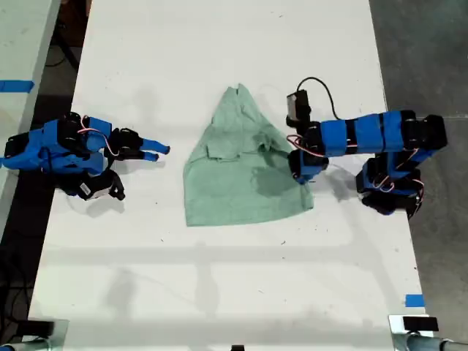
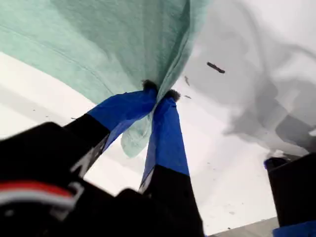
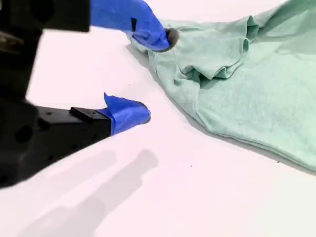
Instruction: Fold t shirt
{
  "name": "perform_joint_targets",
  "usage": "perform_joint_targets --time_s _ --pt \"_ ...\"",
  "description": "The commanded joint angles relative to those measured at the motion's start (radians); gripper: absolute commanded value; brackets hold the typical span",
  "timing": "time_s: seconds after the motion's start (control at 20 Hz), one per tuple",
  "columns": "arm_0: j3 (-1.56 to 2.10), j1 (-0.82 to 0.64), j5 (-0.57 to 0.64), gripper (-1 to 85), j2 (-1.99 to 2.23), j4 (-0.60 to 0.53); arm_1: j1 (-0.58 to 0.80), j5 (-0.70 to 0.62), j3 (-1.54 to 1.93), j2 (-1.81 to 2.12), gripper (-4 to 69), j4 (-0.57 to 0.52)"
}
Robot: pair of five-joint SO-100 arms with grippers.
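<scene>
No brand, label or lettering could be read anywhere. One t shirt [image 1: 245, 164], pale green, lay mid-table [image 1: 219, 44], pointed end toward the exterior view's top. Two blue arms flanked it. My first gripper [image 2: 158, 94], on the exterior view's right, had both tips pressed together on a fold of the shirt's edge, the cloth bunched between them. My second gripper [image 3: 155, 76], on the exterior view's left, sat spread wide, just beside the shirt, nothing between its tips
</scene>
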Motion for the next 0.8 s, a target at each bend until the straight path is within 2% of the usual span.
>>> perform_joint_targets --time_s 0.0,0.35,0.55,0.75 --pt "-0.031 0.008 -0.011 19.5 0.009 -0.011 -0.017 -0.058 -0.258 -0.035 1.2 0.061" --pt "-0.031 0.008 -0.011 19.5 0.009 -0.011 -0.087 -0.192 -0.747 -0.479 1.2 -0.011" --pt "-0.031 0.008 -0.011 19.5 0.009 -0.011 -0.081 -0.244 -0.769 -0.655 1.2 -0.155" --pt "-0.031 0.008 -0.011 19.5 0.009 -0.011 -0.078 -0.268 -0.785 -0.775 1.2 -0.236"
